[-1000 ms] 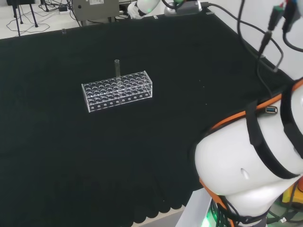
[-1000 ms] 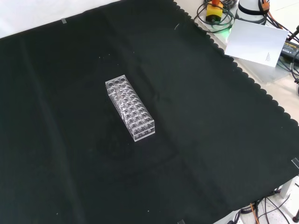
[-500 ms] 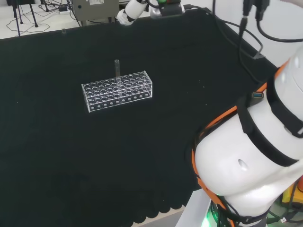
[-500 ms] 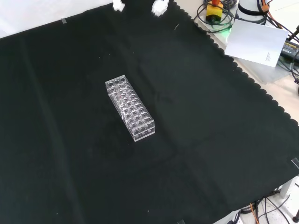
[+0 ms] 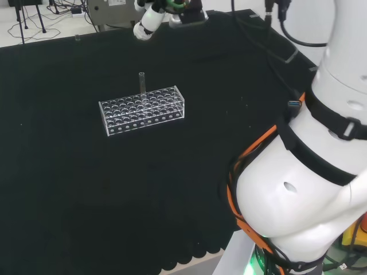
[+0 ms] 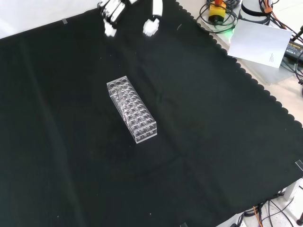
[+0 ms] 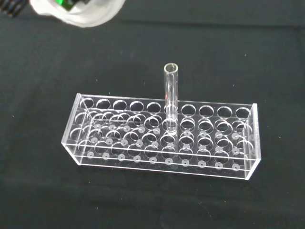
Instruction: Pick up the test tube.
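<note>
A clear test tube (image 5: 141,82) stands upright in a clear plastic rack (image 5: 142,111) in the middle of the black cloth, in the rack's far row as the head view shows it. The wrist view looks down on the same test tube (image 7: 170,90) near the middle of the rack (image 7: 162,140), whose other holes are empty. My hand (image 6: 111,16) hangs above the cloth beyond the rack's far end in the front view, fingers straight and spread, holding nothing. In the head view one finger of the hand (image 5: 145,26) shows at the top, well apart from the tube.
The arm's white links (image 5: 309,172) take up the head view's right side. In the front view a white box (image 6: 260,42), cables and a yellow-red button (image 6: 217,9) lie off the cloth's scalloped edge at the upper right.
The hand has come farther into the front view from the top, toward the rack. In the head view the arm's links have swung and risen. Rack and tube have stayed put.
</note>
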Robot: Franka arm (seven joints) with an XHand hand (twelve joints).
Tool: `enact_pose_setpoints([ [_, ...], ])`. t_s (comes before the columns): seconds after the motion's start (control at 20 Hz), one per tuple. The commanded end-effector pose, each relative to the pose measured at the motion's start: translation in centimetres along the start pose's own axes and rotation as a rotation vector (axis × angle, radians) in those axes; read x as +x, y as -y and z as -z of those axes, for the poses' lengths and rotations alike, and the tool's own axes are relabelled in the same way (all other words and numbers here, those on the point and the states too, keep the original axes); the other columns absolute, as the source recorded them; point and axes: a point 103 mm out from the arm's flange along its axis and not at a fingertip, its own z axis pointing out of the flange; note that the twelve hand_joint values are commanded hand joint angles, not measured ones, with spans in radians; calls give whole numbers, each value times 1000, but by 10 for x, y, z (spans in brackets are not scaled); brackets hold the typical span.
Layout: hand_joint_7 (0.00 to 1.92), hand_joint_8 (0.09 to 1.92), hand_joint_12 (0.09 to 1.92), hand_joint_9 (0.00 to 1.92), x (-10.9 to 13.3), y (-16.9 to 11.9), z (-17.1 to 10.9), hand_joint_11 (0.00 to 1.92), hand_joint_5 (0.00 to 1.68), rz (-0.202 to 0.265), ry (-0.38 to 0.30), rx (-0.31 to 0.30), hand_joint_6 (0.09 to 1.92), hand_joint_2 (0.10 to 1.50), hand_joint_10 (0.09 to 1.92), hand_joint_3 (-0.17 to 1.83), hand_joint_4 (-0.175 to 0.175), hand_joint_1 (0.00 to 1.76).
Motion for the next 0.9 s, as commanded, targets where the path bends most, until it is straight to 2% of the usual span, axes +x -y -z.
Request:
enact_pose_setpoints([
  [0.05, 249, 964, 1544, 261, 1, -38, -19, 0, 361, 27, 24, 74, 173, 699, 997, 602, -129, 819],
  [0.45, 324, 968, 1539, 330, -10, -78, -38, 46, 387, 9, 28, 136, 207, 703, 985, 609, -140, 835],
  [0.9, 418, 968, 1526, 393, -13, -104, -65, 80, 410, 6, 29, 219, 281, 707, 962, 614, -154, 845],
])
